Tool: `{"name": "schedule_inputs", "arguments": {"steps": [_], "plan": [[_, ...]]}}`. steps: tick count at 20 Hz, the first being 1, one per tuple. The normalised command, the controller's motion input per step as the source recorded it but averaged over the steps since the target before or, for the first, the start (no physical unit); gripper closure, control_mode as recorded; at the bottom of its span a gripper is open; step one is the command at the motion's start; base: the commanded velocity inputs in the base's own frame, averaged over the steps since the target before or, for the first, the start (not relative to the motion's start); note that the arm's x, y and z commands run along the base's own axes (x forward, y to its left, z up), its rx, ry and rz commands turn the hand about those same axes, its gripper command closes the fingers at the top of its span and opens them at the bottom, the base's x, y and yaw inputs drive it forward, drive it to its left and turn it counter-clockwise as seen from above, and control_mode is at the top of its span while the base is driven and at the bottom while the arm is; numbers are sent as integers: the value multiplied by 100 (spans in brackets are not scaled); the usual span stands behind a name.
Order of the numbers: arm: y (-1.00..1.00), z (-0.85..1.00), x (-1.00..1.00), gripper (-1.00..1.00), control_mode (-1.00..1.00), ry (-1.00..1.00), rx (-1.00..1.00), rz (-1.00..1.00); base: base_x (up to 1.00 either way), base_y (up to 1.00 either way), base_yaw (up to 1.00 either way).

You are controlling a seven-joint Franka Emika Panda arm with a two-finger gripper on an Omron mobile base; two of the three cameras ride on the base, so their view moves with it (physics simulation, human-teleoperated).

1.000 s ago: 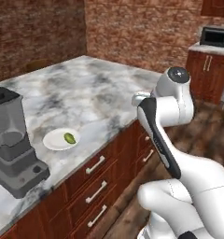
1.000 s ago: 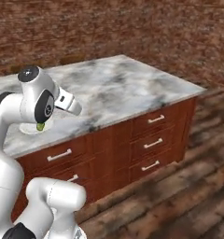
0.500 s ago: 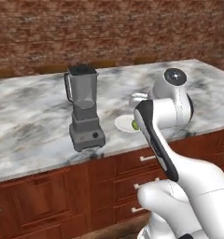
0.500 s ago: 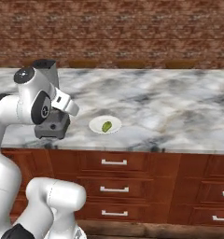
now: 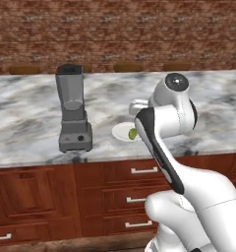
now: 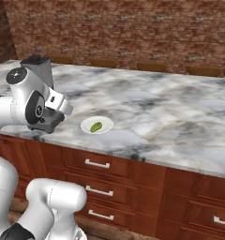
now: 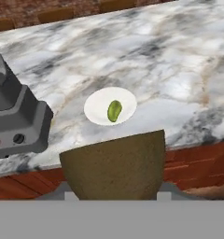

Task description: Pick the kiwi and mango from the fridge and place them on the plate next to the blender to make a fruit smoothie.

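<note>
Fruit-smoothie task at roughly its midpoint, judged from how things lie. One small, elongated, smooth green fruit (image 7: 114, 110), taken here to be the mango, already lies on the plate (image 7: 93, 100), a flat, round, white dish set on the bench (image 7: 179, 60) just beside the blender (image 5: 73, 110). The second fruit, the kiwi (image 7: 113, 163), is a rounded, dull brown body with a matt, finely fuzzy skin. In the hand view it sits low and large in the foreground, directly at the pincer (image 7: 114, 191), whose tips are hidden behind it. From this placement the pincer appears clamped on the kiwi, although the contact itself cannot be seen. The kiwi hangs over the near edge of the bench, short of the plate and apart from it. What remains, on this reading, is to carry the kiwi forward over the plate, lower it beside the green fruit, and release it. The blender has a squat grey base with a round knob and a dark, square jar that widens upward. The bench top is polished marble, pale with grey and tan veining. Below it run reddish wooden drawer fronts (image 5: 139, 170) with slim metal bar handles. A rough brick wall (image 5: 120, 29) closes the background.
</note>
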Motion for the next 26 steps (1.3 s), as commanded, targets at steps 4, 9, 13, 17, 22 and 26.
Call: {"name": "schedule_inputs", "arguments": {"steps": [4, 9, 13, 17, 22, 26], "plan": [[0, 0, 0, 100, 100, 0, 0, 0, 31, -61, 14], [0, 0, 0, 100, 100, 0, 0, 0, 51, -8, 1], [0, 0, 0, 100, 100, 0, 0, 0, 61, 0, 0], [0, 0, 0, 100, 100, 0, 0, 0, 44, -4, 0], [0, -9, 10, 100, -100, 5, 1, 1, 33, 0, 2], [0, -61, 66, 100, -100, 32, 7, 7, 0, 0, 0]]}}
